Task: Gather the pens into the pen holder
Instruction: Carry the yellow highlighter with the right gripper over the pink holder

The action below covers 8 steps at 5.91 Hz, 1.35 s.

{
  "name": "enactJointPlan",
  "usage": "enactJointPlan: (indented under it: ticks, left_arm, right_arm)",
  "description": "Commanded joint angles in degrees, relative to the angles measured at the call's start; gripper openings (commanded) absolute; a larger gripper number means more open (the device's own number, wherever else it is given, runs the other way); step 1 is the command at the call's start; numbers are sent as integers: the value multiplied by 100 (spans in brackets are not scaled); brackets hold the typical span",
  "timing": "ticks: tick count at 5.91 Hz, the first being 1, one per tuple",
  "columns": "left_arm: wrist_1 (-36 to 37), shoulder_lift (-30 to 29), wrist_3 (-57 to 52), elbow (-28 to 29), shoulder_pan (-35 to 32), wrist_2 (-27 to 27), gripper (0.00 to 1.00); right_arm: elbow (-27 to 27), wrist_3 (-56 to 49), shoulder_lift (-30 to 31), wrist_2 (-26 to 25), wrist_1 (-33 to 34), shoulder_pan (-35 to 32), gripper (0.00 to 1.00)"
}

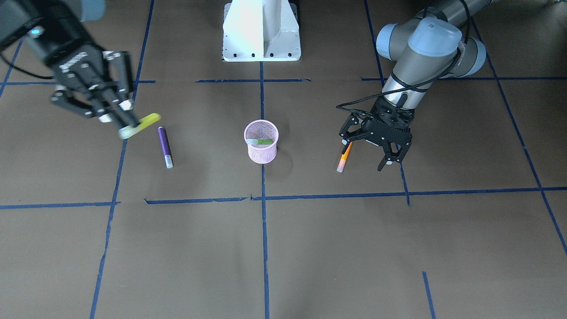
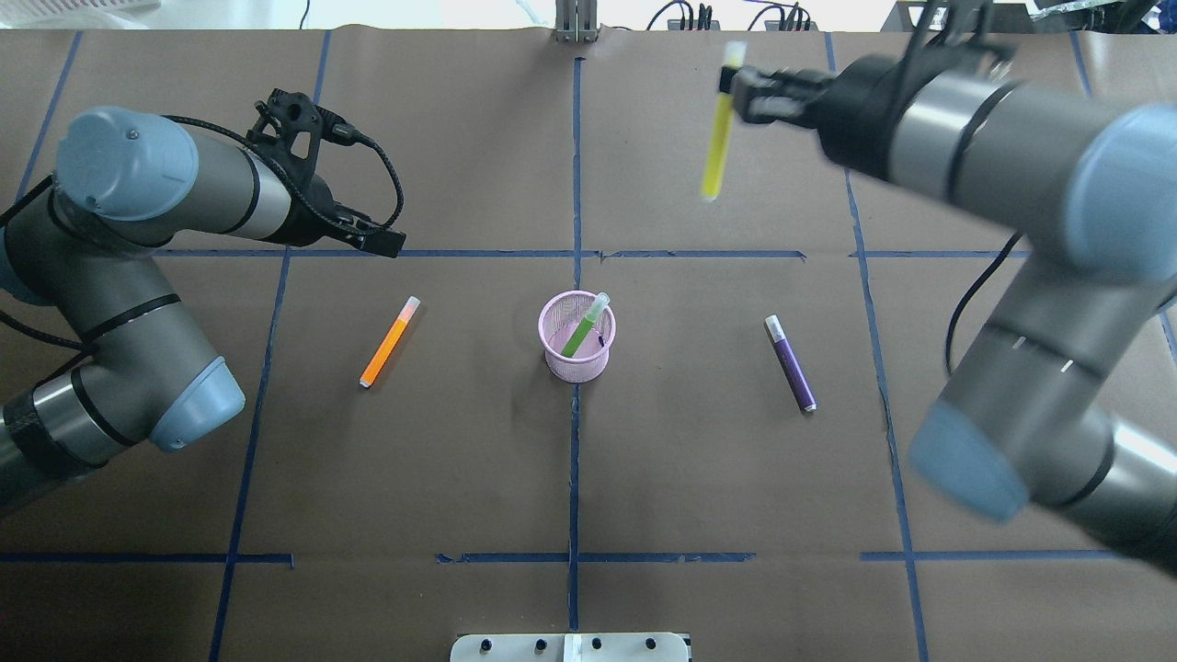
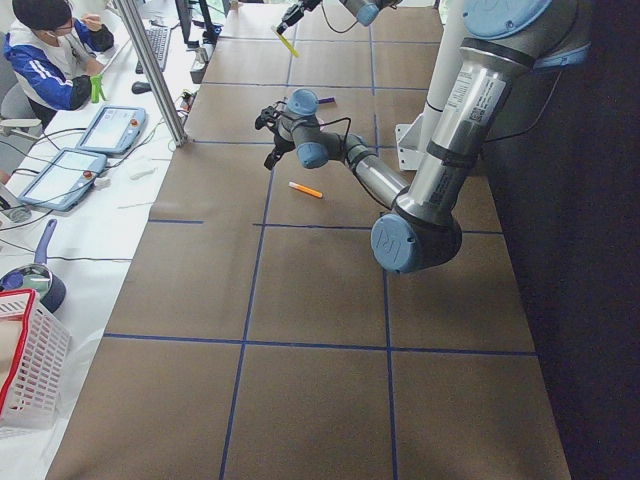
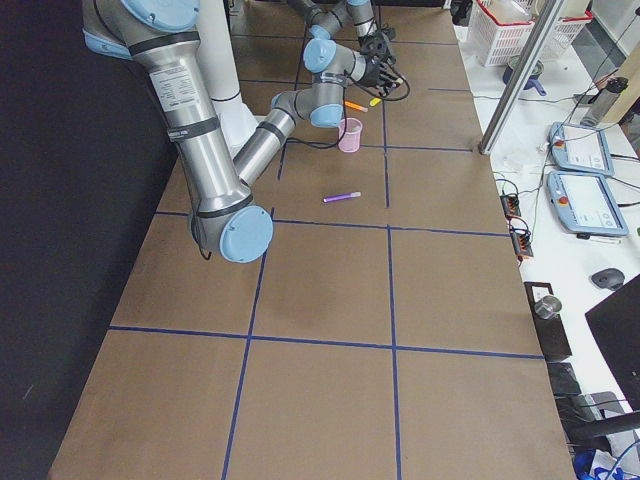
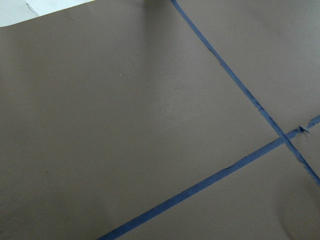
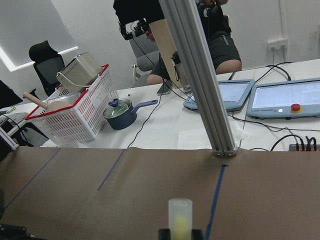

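Four pens show in the front-facing view. The small round pink wire-mesh pen holder point(image 1: 261, 155) stands upright mid-desk on a blue tape line point(image 1: 265, 230) and holds one green pen point(image 1: 265, 141), which leans across its mouth. The brown paper-covered desk point(image 1: 310, 252) also carries a purple pen point(image 1: 165, 146) and an orange pen point(image 1: 344, 157), both lying flat and well apart from the holder. The right pincer point(image 1: 129, 124) hangs above the desk, clenched on a yellow pen point(image 1: 148, 118) near its pale cap end. The left pincer point(image 1: 363, 155) has its jaws spread, well above the desk and clear of the orange pen.

From overhead, the green pen's pale cap pokes over the holder's rim, and the orange and purple pens lie on opposite sides of the holder.

The left wrist view shows brown paper, tape and a white surface at the top left.

In the right wrist view the yellow pen's pale cap stands at the bottom edge. Beyond the desk sit a red-rimmed white basket point(image 6: 75, 117) holding pale items and a lidded blue pot point(image 6: 120, 114).
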<state>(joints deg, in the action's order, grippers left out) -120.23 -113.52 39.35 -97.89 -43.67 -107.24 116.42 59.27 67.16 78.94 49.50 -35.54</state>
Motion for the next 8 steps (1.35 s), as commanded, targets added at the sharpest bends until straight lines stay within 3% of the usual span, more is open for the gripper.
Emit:
enactJointPlan:
  ticks: [1, 3, 5, 8]
  left_arm:
    - [-27, 14, -276, 190, -1, -17, 100]
    - [-1, 14, -288, 226, 8, -25, 100]
    - [17, 14, -288, 226, 17, -25, 100]
    - [17, 14, -279, 235, 26, -17, 100]
  right_arm:
    - [-310, -82, -385, -1903, 7, 1354, 0]
    - [-821, -345, -502, -1935, 42, 1479, 0]
    - [-1453, -416, -921, -2408, 16, 1629, 0]
    - [-1850, -399, -1064, -2524, 7, 1796, 0]
